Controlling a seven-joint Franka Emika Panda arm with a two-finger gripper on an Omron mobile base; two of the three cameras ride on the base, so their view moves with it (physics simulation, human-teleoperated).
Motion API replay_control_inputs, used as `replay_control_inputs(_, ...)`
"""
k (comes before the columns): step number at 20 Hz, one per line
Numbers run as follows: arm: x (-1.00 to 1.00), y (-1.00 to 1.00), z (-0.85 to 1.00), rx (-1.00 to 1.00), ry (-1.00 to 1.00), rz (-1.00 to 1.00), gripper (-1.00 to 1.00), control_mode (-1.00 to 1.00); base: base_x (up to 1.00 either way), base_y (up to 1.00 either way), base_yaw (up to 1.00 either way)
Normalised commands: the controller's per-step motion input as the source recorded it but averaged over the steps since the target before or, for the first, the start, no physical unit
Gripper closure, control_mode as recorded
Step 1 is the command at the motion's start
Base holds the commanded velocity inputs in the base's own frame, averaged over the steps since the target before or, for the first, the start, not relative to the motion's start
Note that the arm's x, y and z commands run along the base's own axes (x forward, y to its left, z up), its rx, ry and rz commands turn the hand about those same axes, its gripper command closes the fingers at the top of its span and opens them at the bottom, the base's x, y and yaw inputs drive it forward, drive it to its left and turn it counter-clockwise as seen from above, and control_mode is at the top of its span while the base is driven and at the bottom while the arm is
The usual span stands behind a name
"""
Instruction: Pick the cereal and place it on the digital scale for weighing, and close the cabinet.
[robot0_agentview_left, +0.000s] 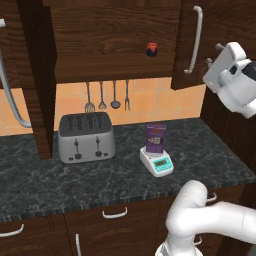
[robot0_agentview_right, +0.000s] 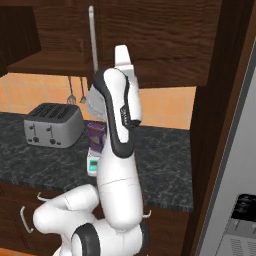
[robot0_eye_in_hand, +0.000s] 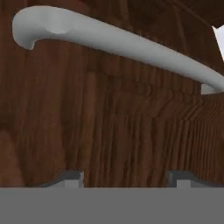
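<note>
Worktop (robot0_agentview_left: 210, 155), dark marbled stone: one toaster (robot0_agentview_left: 86, 137), silver, four slots, toward the back left; one scale (robot0_agentview_left: 157, 162), white with teal front panel, right of the toaster and well apart from it, nearer the front edge.

One cereal (robot0_agentview_left: 156, 138), purple box, upright on the scale's platform. In the right base view the arm hides part of both box and scale.

Cabinet (robot0_agentview_left: 115, 40), dark brown, above the worktop: both doors swung out. One small red-and-dark jar (robot0_agentview_left: 152, 49) on the shelf, toward its right end. Right door (robot0_agentview_left: 200, 30) with one long silver bar handle (robot0_agentview_left: 195, 40).

Four utensils (robot0_agentview_left: 102, 96) hang on the tiled wall under the cabinet, behind the toaster.

Drawers below the worktop: curved silver handles, three visible in the left base view.

Gripper (robot0_eye_in_hand: 124, 181): right at the wood face of the right door, to the right of the handle. Fingers (robot0_eye_in_hand: 70, 178) stand apart with nothing between them; neither touches the handle. How far open, beyond that, cannot be told.
</note>
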Motion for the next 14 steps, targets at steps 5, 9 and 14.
replay_control_inputs(5, 0.99, 0.33, -0.01, -0.07, 0.02, -0.06, -1.0, -1.0, 0.0, 0.0, 0.0)
replay_control_inputs(9, 1.0, 0.36, -0.13, -0.09, 0.0, -0.09, -1.0, -1.0, 0.0, 0.0, 0.0)
replay_control_inputs(14, 1.0, 0.07, -0.13, -0.02, 0.0, -0.07, -1.0, -1.0, 0.0, 0.0, 0.0)
